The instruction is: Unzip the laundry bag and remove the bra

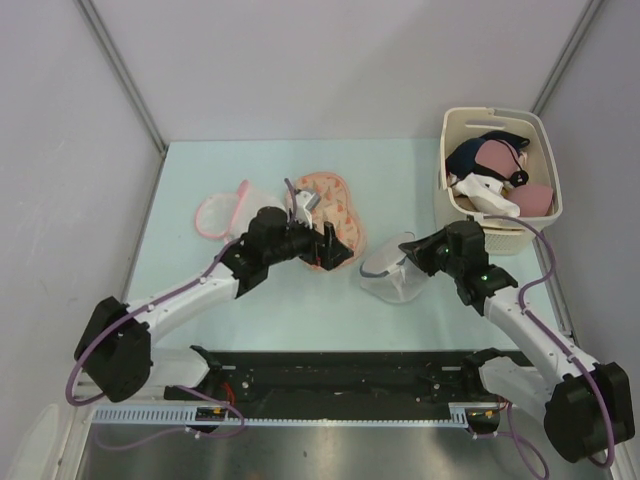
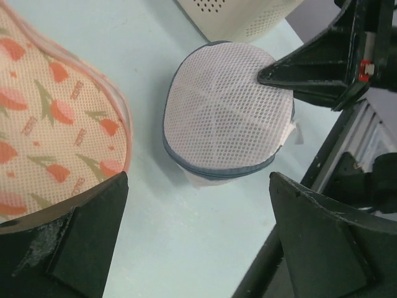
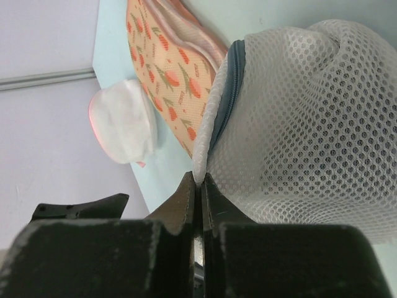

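Pinching a thin fold of the laundry bag [image 3: 310, 124] at its rim, right beside the grey-blue zip [image 3: 224, 81], with the right end effector [image 3: 200, 180] pressed together on the mesh. Hovering the left end effector [image 2: 197, 186] spread wide and holding nothing, well above the worktop [image 1: 200, 280], between the bag and a tulip-print mesh piece [image 2: 49, 124]. Can place the bag on the right half of the worktop, domed side up, near the basket [image 1: 545, 150] of clothes. Cannot tell through the mesh whether the bra is inside. Cannot find the zip pull in any view.

Judging the grip fragile:
- Likely to slip off if tugged hard, with so little mesh caught.
- Likely to drag the whole bag across the worktop instead of opening the zip, with nothing pinning the far side.
- Could shove the bag against the basket if pulled that way.
- Could tear or stretch the mesh by pulling on fabric rather than on the pull tab.

On the left side, risking a snag on the tulip-print piece, which shows close by one finger: closing lower down there might lift the wrong thing. Less worry about the white, pink-edged pad [image 1: 220, 212], well apart to the left. Safer to locate the pull before any tug.
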Controlling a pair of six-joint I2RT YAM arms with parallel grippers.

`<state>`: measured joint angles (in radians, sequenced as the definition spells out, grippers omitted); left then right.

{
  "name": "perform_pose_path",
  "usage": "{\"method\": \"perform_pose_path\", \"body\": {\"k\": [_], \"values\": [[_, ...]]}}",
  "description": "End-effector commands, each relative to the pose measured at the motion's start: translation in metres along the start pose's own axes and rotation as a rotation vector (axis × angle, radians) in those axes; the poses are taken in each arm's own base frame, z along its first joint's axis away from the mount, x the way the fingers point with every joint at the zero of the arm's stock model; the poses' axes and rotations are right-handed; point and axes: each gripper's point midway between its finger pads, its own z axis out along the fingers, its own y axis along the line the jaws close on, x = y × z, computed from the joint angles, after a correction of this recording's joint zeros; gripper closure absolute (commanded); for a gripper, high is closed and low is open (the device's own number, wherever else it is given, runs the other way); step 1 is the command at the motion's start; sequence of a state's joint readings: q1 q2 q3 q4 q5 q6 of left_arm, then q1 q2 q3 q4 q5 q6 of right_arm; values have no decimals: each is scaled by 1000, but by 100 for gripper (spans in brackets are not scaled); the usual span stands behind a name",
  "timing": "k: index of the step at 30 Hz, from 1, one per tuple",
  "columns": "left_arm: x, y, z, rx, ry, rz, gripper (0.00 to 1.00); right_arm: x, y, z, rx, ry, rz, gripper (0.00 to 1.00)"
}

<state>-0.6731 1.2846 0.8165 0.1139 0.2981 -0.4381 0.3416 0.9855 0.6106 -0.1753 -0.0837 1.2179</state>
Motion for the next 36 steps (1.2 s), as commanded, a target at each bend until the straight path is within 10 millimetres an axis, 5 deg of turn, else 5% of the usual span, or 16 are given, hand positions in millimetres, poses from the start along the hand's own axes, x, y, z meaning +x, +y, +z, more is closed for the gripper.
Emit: {"method": "perform_pose_path", "body": {"k": [1,4,13,17,21,26,30,36], "values": [[-14,-37,1,122,-127,346,0,-8,9,-3,-9,-21,0,100],[1,-65,-1,174,-146,499,0,-9,12,-2,-25,-15,6,100],[33,-102,32,242,-28,591,0,-7,13,5,-32,7,8,100],[43,-96,52,222,25,606,21,-6,18,6,-53,12,3,100],[40,-105,66,237,9,586,20,-7,18,7,-58,20,9,100],[44,-93,85,171,30,586,24,-7,21,4,-71,21,12,100],[45,-86,89,137,18,574,45,-8,21,-1,-72,11,12,100],[44,-82,100,103,9,532,55,-1,12,-6,-68,25,22,100]]}}
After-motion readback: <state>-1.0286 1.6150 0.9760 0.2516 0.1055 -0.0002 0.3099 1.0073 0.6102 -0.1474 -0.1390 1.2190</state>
